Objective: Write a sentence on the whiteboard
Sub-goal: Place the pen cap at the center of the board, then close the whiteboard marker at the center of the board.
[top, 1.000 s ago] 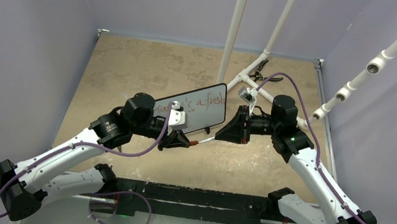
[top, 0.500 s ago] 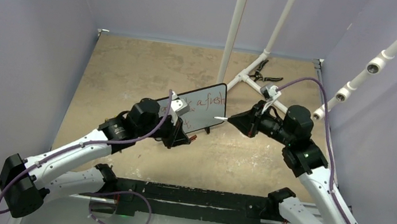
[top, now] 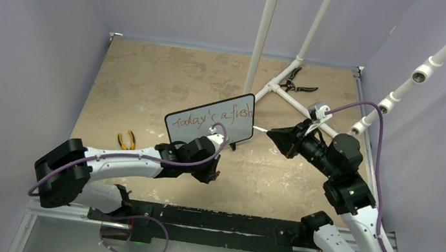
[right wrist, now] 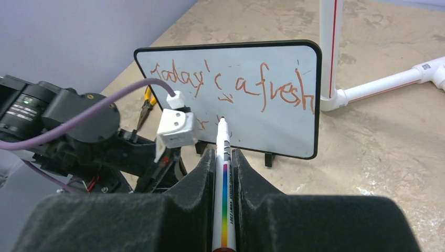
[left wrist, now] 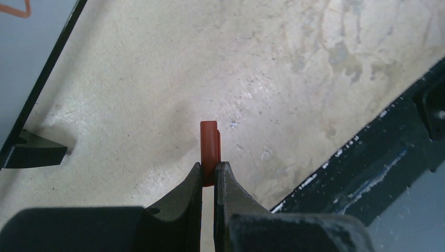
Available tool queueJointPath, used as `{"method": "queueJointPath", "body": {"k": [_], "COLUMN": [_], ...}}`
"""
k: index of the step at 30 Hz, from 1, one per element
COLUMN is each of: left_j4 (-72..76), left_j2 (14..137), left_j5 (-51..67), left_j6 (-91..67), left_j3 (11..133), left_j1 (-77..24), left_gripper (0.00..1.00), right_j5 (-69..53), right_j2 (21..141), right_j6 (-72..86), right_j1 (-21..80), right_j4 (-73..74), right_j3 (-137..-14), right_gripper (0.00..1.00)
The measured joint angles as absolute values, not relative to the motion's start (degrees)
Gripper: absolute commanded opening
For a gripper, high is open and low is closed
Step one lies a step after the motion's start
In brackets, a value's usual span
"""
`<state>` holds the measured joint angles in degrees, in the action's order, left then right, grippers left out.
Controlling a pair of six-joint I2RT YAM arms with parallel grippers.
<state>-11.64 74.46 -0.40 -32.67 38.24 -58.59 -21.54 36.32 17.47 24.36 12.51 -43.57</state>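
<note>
Whiteboard [top: 236,126] is standing upright on its feet near the middle of the table [top: 148,83]. The sentence [right wrist: 231,86] is running in red across its upper part, reading roughly "today's a fresh". A few more red strokes are showing on a lower line. In the right wrist view the left arm's white wrist camera [right wrist: 176,127] is covering most of that line, so I cannot tell whether it is complete.

A second ago the two grippers were meeting just on the near side of the board, with the marker [right wrist: 222,134] bridging them. Now they are standing well apart. The right gripper [right wrist: 224,157] is clamping the marker's white barrel between narrow fingers. It has drawn back to the right of the board, and the bare tip is aiming at the board's right edge, seemingly short of it. The left gripper [left wrist: 209,170] has dropped low on the near side of the board and is pinching the red cap [left wrist: 209,144] over bare table.

With cap and pen separated, the marker is looking ready to write. My guess is that the right arm is lining up for more strokes on the lower line.
</note>
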Motion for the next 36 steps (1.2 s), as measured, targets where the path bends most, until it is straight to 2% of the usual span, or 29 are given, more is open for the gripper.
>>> {"method": "queueJointPath", "body": {"k": [5,14,20,22,27,36], "left_j4": [-9.80,-6.85,-6.37,-6.35,-6.31,-7.27], "left_j2": [80.16,84.25,85.12,85.62,86.74,81.54], "left_j5": [-2.39,-3.29,-4.80,-5.52,-6.92,-6.57], "left_j6": [-33.89,-33.47,-33.23,-32.95,-31.70,-29.89], "left_j3": [38.06,38.06,38.96,39.46,40.12,36.45], "left_j1": [-59.27,-59.83,-60.07,-60.07,-60.07,-60.03], "left_gripper": [0.10,0.33,0.38,0.32,0.00,0.00], "right_j5": [-21.47,-21.39,-20.56,-20.45,-20.36,-17.91], "right_j2": [35.51,35.11,35.11,35.11,35.11,34.70], "right_j6": [17.43,17.26,17.26,17.26,17.26,17.65], "right_j1": [24.36,24.36,24.36,24.36,24.36,24.36], "right_j4": [12.62,12.56,12.56,12.56,12.60,13.41], "right_j3": [-43.57,-43.55,-43.55,-43.55,-43.55,-43.55], "right_gripper": [0.00,0.00,0.00,0.00,0.00,0.00]}}
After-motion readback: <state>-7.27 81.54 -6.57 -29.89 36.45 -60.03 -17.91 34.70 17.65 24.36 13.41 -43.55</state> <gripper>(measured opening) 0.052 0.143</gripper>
